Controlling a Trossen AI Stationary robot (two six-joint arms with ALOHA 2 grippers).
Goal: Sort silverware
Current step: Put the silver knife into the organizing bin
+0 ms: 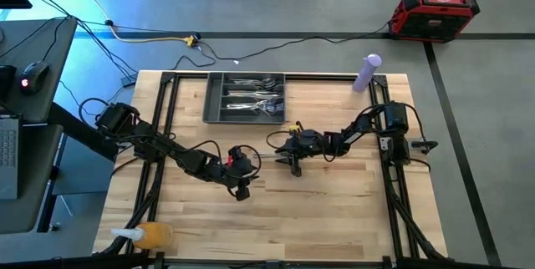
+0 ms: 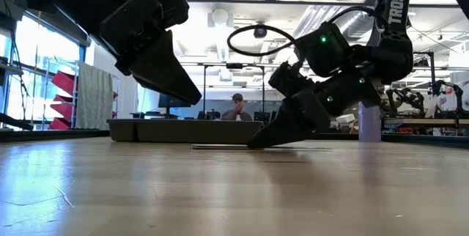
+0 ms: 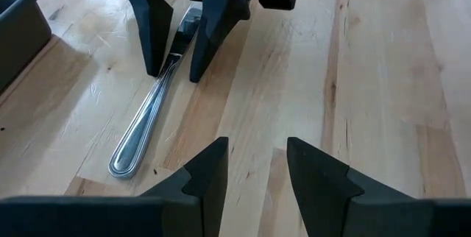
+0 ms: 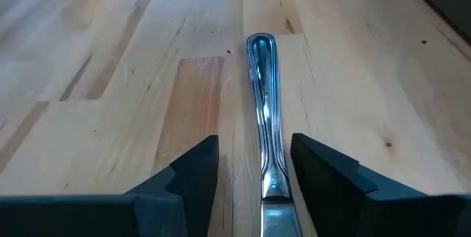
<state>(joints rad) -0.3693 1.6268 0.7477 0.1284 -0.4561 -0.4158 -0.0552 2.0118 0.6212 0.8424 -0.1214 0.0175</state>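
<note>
A single piece of silverware (image 3: 151, 115) lies flat on the bare wooden table (image 1: 334, 210), near the dark grey tray (image 1: 214, 102). The right gripper (image 3: 175, 64) straddles its far end, fingers apart and tips at the wood — nothing gripped yet. The left gripper (image 3: 256, 165) hovers just beside, parted and empty. Risk: the thin, flat handle could slip or skate away as the fingers close — or the two grippers could collide.

Utensil (image 4: 263, 193) head cut off at wrist-view edge & behind right tool (image 3: 180, 34), prob. a knife.
</note>
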